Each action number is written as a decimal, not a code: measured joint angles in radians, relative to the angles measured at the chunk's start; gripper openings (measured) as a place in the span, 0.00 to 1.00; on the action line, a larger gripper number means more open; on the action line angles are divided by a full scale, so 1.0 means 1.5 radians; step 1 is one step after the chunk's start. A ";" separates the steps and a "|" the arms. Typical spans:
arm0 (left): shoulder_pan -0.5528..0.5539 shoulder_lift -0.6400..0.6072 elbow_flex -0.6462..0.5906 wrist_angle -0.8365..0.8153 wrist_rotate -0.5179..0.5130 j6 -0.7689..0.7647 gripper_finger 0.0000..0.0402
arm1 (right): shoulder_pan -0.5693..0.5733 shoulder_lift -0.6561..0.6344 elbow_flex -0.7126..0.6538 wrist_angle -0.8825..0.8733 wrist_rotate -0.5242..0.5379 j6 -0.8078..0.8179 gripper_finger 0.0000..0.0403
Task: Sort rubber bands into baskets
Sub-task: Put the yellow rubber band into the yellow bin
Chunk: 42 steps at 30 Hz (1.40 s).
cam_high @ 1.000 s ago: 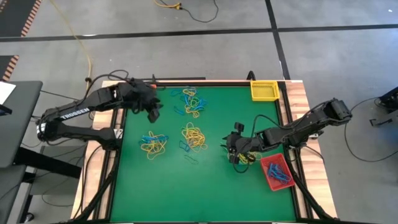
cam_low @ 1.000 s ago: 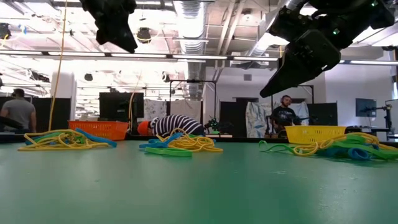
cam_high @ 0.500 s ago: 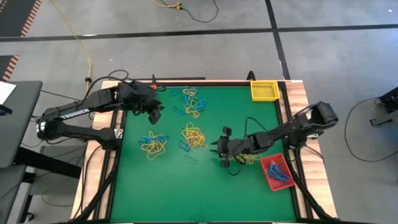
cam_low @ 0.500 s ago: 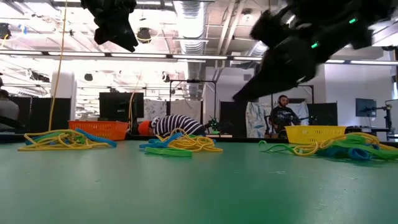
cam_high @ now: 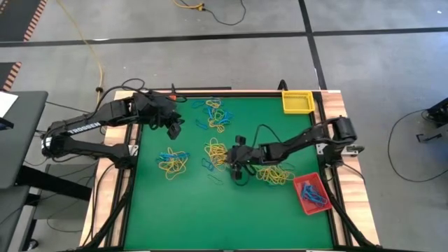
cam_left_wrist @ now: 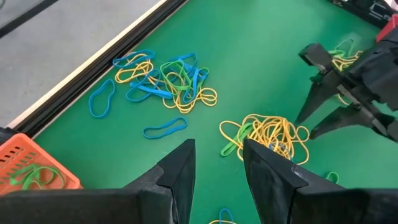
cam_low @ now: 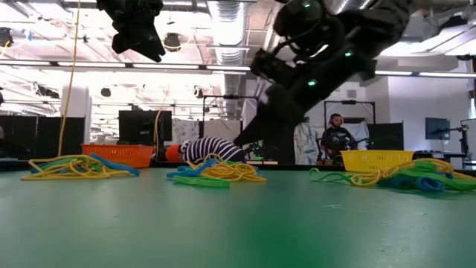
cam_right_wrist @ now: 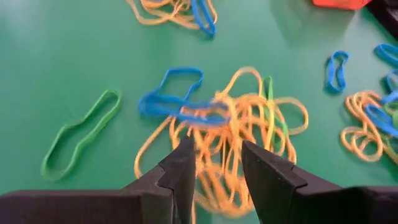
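Rubber bands lie in loose piles on the green table: a far pile (cam_high: 213, 115), a left pile (cam_high: 173, 162), a middle, mostly yellow pile (cam_high: 218, 154) and a right pile (cam_high: 274, 175). My right gripper (cam_high: 231, 166) hangs open just above the right side of the middle pile (cam_right_wrist: 230, 137), with a blue band (cam_right_wrist: 177, 99) and a green band (cam_right_wrist: 81, 142) ahead of its fingers. My left gripper (cam_high: 173, 127) stands open, high over the table's far left. The yellow basket (cam_high: 297, 102) sits at the far right corner. The red basket (cam_high: 311, 194) holds blue bands. The orange basket (cam_left_wrist: 34, 171) holds green ones.
A raised wooden frame (cam_high: 336, 112) borders the green table. Bare green surface lies along the near edge (cam_high: 210, 224). A person (cam_low: 338, 138) stands in the room beyond the table. A yellow cable (cam_high: 94, 56) runs over the floor at the far left.
My right gripper has swung from beside the red basket toward the table's left edge and downward, ending over the middle pile of bands. Its fingers have stayed open. The bands have not moved.
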 joint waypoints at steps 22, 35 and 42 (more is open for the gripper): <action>0.000 0.000 0.000 0.001 -0.002 -0.008 0.31 | -0.049 0.078 0.076 -0.037 -0.059 -0.040 0.27; 0.000 0.000 0.000 0.001 -0.002 -0.012 0.31 | -0.059 0.079 0.076 -0.049 -0.067 -0.036 0.22; 0.000 0.000 0.000 0.001 -0.002 -0.012 0.31 | -0.076 0.079 0.076 -0.041 -0.070 -0.041 0.22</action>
